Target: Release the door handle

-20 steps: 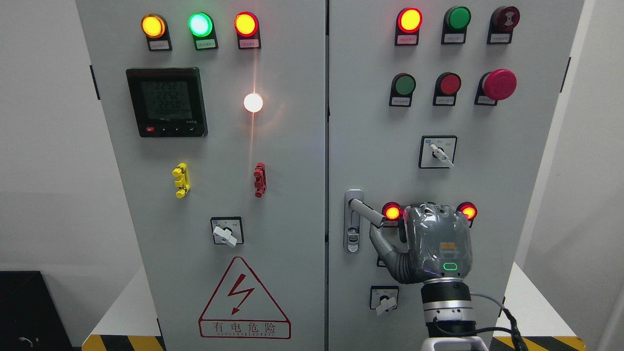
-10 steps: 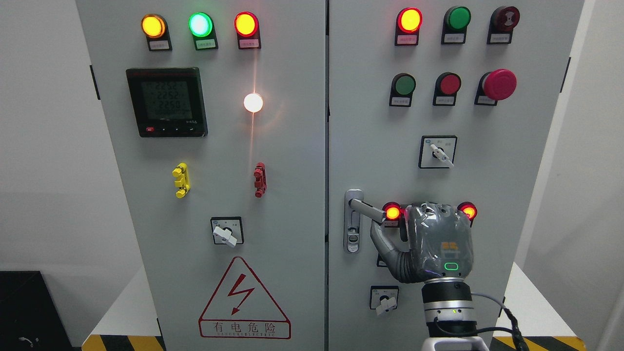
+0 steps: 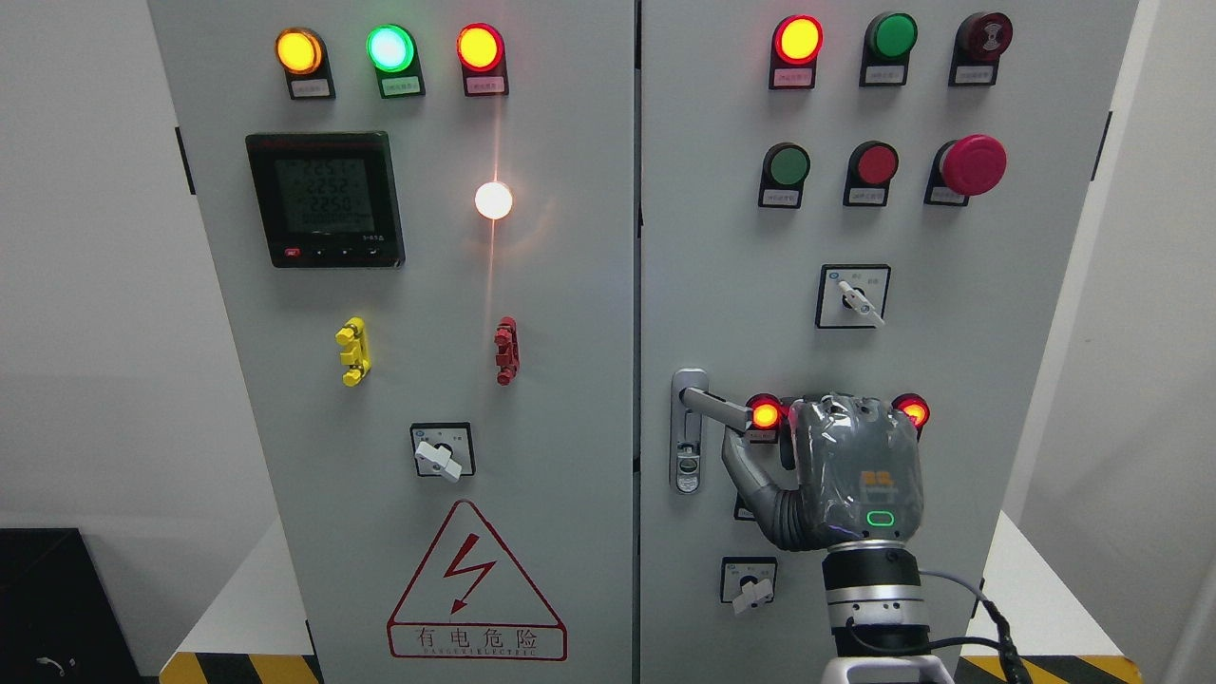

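The metal door handle (image 3: pixel 714 406) sits on the left edge of the right cabinet door (image 3: pixel 950 247), its lever pointing right and slightly down from a lock plate (image 3: pixel 687 456). My right hand (image 3: pixel 760 446) is raised in front of the door just right of the lever, back of the hand toward the camera. Its thumb (image 3: pixel 744 467) stretches out below the lever's tip, and the tip itself shows free beside a lit red lamp (image 3: pixel 765 414). The other fingers are hidden behind the palm. The left arm is out of view.
The grey cabinet carries lit indicator lamps, push buttons, a red mushroom stop button (image 3: pixel 973 163), rotary switches (image 3: pixel 853 296) and a meter (image 3: pixel 325 199). A small rotary switch (image 3: pixel 750 581) sits left of my wrist. Hazard-striped base edge (image 3: pixel 237 667) runs along the bottom.
The lever has kept its slight downward tilt. My right hand has not moved, and the thumb still lies below the lever.
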